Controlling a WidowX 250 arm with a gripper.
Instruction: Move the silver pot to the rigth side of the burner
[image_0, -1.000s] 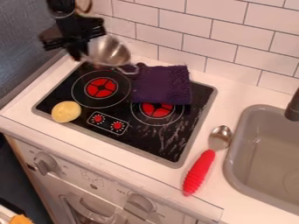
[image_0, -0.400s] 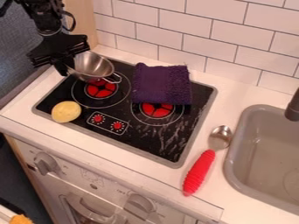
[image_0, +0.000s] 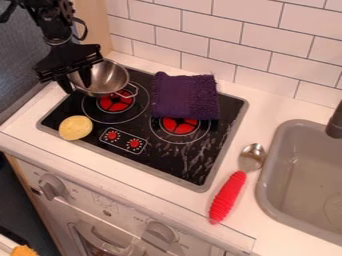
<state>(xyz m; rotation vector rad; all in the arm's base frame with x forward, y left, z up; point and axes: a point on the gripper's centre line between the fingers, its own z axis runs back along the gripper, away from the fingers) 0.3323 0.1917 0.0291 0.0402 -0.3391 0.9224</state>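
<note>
Silver pot (image_0: 112, 76) at cooktop's (image_0: 157, 157) rear left, partly over burner (image_0: 115, 102). Gripper (image_0: 77, 88) at pot's left rim, fingers parted, unclamped. Pot judged light, rigid, smooth, liable to slip or swivel; pinch wall firmly, wire handle (image_0: 132, 93) alternative.

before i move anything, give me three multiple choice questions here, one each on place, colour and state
1. Where is the metal spoon with the ribbed red handle?
A) in the grey sink
B) between the black stovetop and sink
C) on a burner

2. What colour is the thick fabric cloth?
A) purple
B) yellow
C) green

3. How is the round silver pot?
A) lidded
B) upside down
C) uncovered

1 B: stovetop one side, sink the other.
2 A: its fabric is dark purple.
3 C: its hollow inside shows.
</note>
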